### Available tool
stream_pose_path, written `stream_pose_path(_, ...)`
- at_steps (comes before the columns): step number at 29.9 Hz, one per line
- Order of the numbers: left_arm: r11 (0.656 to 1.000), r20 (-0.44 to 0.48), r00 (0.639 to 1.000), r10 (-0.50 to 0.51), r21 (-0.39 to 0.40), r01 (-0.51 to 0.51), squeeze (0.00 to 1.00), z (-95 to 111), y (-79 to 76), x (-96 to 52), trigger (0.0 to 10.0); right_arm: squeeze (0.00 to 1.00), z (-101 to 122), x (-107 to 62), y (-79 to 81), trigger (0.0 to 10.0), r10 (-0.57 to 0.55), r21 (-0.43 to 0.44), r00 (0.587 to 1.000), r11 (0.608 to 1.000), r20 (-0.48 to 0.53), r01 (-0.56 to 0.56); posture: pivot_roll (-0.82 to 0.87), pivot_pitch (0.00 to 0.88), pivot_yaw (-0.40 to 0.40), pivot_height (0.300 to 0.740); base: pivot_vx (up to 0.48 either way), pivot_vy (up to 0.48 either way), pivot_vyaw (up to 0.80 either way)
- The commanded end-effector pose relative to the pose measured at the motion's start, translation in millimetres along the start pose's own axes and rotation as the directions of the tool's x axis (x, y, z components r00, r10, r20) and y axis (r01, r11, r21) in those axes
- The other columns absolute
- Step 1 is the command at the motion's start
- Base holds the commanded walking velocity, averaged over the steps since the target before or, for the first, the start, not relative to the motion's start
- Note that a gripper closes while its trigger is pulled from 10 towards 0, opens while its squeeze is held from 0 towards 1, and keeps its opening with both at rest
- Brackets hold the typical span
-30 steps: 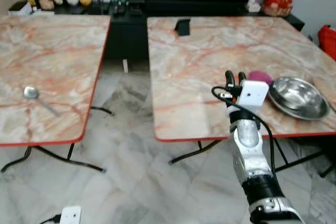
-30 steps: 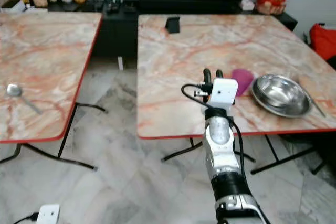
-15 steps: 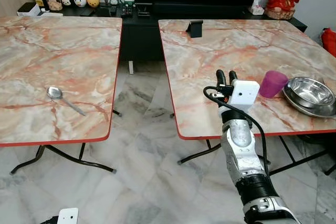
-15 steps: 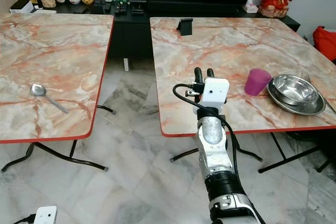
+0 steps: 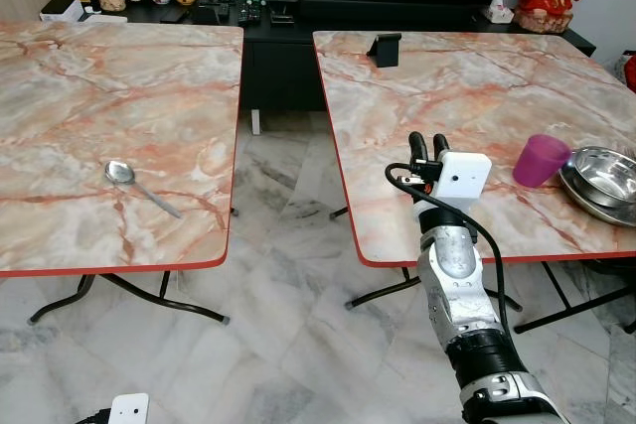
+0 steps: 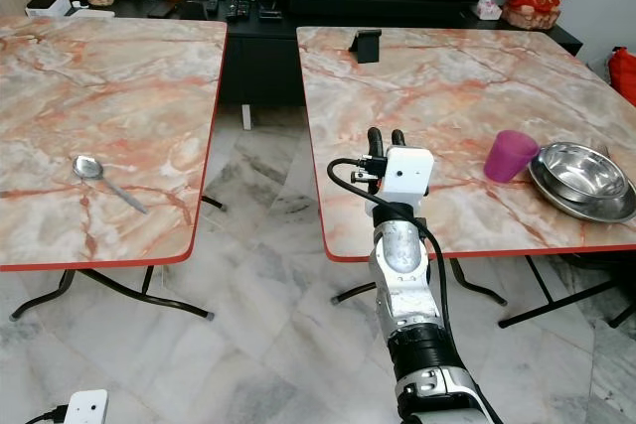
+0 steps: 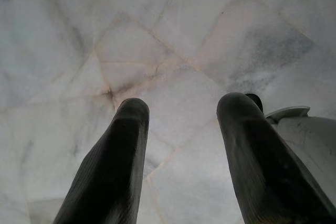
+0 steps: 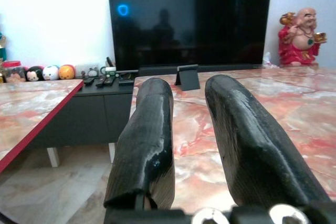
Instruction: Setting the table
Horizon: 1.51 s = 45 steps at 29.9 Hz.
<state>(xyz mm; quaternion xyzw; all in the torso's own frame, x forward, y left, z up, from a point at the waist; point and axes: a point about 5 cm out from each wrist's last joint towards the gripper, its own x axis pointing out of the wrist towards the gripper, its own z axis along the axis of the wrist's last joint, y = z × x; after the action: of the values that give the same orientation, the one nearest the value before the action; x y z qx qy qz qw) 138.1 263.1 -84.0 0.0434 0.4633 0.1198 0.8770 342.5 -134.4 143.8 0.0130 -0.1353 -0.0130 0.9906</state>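
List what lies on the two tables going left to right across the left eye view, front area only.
spoon on the left table → right gripper raised over the right table's near edge, fingers slightly apart → purple cup → steel bowl at the frame's right edge.

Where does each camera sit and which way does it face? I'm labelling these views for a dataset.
Left eye view: on the head, looking forward and down at two marble tables, the spoon, purple cup and steel bowl; the raised right gripper shows.
Right eye view: the same scene, slightly offset.
Left wrist view: looks down along the open left gripper at the tiled floor.
Right wrist view: looks along its fingers across the right table at the television.
Shared: both eye views and the right wrist view show the phone stand.
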Motion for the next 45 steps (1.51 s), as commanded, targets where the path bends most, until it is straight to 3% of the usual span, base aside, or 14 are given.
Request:
stream_pose_path(1, 1.000, -0.016, 1.000, -0.008, -0.002, 0.008, 0.00, -2.8, -2.4, -0.3, 10.0, 0.00, 1.7, 2.5, -1.4, 10.0, 0.000, -0.010, 1.000, 1.000, 0.003, 0.000, -0.01, 0.000, -0.049, 0.740, 0.000, 0.480, 0.00)
stream_pose_path(37, 1.000, -0.014, 1.000, -0.003, -0.005, 0.003, 0.00, -2.2, -1.5, -0.1, 10.0, 0.00, 0.3, 2.6, 3.6, 10.0, 0.017, 0.000, 1.000, 1.000, -0.002, -0.017, 0.00, 0.000, -0.049, 0.740, 0.000, 0.480, 0.00)
stream_pose_path(45, 1.000, -0.009, 1.000, -0.004, 0.000, 0.004, 0.00, -1.5, -1.5, -0.1, 10.0, 0.00, -0.1, 2.7, 4.3, 10.0, 0.020, 0.002, 1.000, 1.000, -0.003, -0.020, 0.00, 0.000, -0.049, 0.740, 0.000, 0.120, 0.00)
